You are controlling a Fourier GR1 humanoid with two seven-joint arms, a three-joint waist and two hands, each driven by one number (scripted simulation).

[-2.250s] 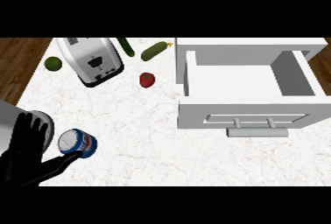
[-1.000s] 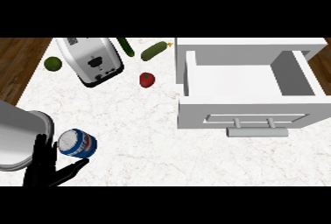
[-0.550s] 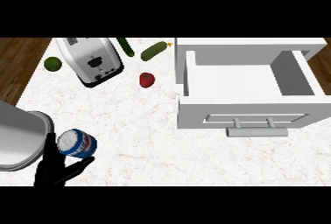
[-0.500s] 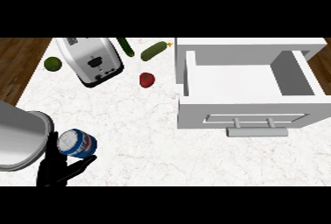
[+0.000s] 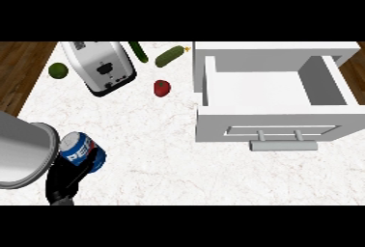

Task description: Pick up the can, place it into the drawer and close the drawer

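The blue can [image 5: 81,151] is at the counter's lower left, tilted, with its silver top facing up and left. My left hand [image 5: 65,181] is just below it, black fingers curled round its lower side. A grey container fills the left edge and stands beside the can. The white drawer [image 5: 271,89] stands open at the right with nothing inside; its front panel and handle [image 5: 282,144] face me. My right hand does not show.
A silver toaster [image 5: 104,67] lies at the back left with a lime [image 5: 58,70] to its left. Two green cucumbers [image 5: 170,56] and a red fruit [image 5: 161,88] lie between the toaster and the drawer. Wooden floor [image 5: 18,72] shows past the counter's left edge.
My left hand has gone from open beside the can to curled under it. The grey container at the left has stayed in place. The can has barely shifted.
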